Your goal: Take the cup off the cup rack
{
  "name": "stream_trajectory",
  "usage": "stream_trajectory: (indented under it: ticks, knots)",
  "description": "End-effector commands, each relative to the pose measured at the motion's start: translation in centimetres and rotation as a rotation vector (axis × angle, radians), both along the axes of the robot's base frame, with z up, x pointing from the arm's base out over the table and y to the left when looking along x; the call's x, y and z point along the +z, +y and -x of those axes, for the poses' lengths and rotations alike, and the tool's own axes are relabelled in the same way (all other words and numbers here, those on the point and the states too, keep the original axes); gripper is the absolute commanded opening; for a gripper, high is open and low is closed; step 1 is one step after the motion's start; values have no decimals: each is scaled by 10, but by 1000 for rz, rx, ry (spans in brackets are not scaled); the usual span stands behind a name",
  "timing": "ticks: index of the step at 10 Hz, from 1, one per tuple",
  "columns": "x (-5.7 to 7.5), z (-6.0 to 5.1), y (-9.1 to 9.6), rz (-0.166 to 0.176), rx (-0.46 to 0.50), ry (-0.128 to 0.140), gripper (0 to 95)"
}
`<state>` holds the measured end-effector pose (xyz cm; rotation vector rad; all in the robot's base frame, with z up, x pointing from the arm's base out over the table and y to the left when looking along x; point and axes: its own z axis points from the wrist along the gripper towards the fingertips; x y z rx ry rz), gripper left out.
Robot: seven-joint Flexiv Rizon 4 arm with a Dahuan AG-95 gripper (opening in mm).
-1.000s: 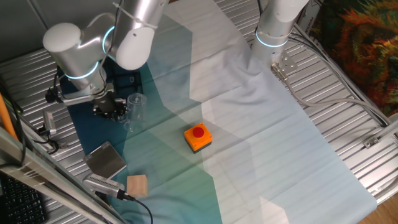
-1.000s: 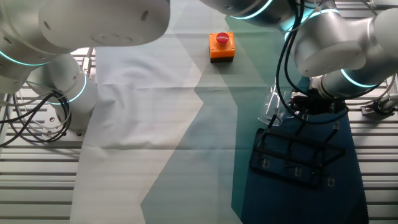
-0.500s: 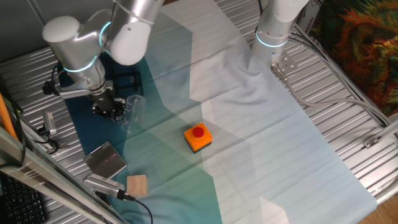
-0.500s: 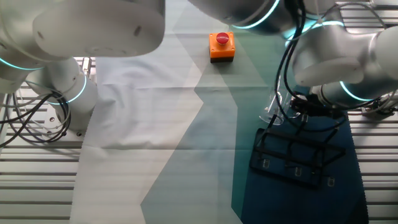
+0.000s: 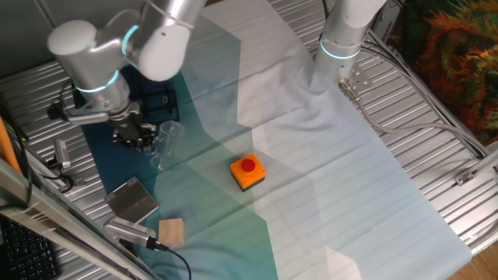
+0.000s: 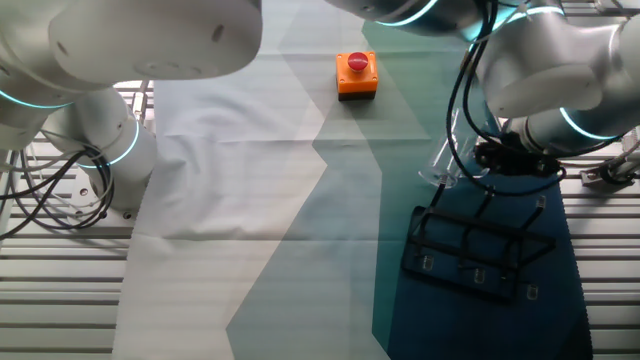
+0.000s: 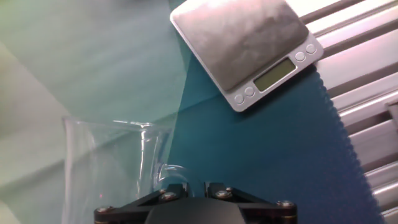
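One gripper (image 5: pixel 134 134) at the end of the arm, its black body seen from above in the hand view (image 7: pixel 194 208). Its jaws are drawn close together on the handle of the cup (image 7: pixel 115 158), which lies between them; the fingertips themselves show at the bottom of the hand view.

One cup, clear and colourless, held tilted, with its far end leaning away from the gripper over the teal cloth (image 5: pixel 194 194). In one fixed view the cup (image 5: pixel 165 140) shows just right of the gripper; in the other fixed view it (image 6: pixel 443 165) sits left of the gripper (image 6: pixel 490 158), above the upper left corner of the cup rack (image 6: pixel 475 245). Whether the cup touches the rack cannot be told.

One cup rack: a black wire frame with a rectangular base on the dark blue part of the cloth, apart from the gripper's body and below it in that view.

One digital scale (image 7: pixel 249 43) with a grey metal platform, a small display and buttons, lying beyond the cup in the hand view; in the fixed view it (image 5: pixel 132 200) lies near the cloth's left edge.

One wooden block (image 5: pixel 172 231) just beside the scale.

One orange button box (image 5: pixel 247 172) with a red button, well apart from the cup.

One second robot arm base (image 5: pixel 342 39) at the table's far side.
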<state>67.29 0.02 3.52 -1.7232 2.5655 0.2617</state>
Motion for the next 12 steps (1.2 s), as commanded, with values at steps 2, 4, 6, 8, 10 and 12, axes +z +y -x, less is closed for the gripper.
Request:
stream_trajectory:
  ticks: [2, 4, 6, 8, 10, 12]
  knots:
    - [9, 1, 15, 8, -41, 7, 0]
    - [15, 0, 34, 15, -82, 12, 0]
    - [27, 6, 49, 18, -123, 5, 0]
    - [44, 16, 61, 17, -162, -20, 0]
    - [56, 26, 72, -1, -195, -46, 0]
    - [71, 40, 89, -44, -248, -77, 0]
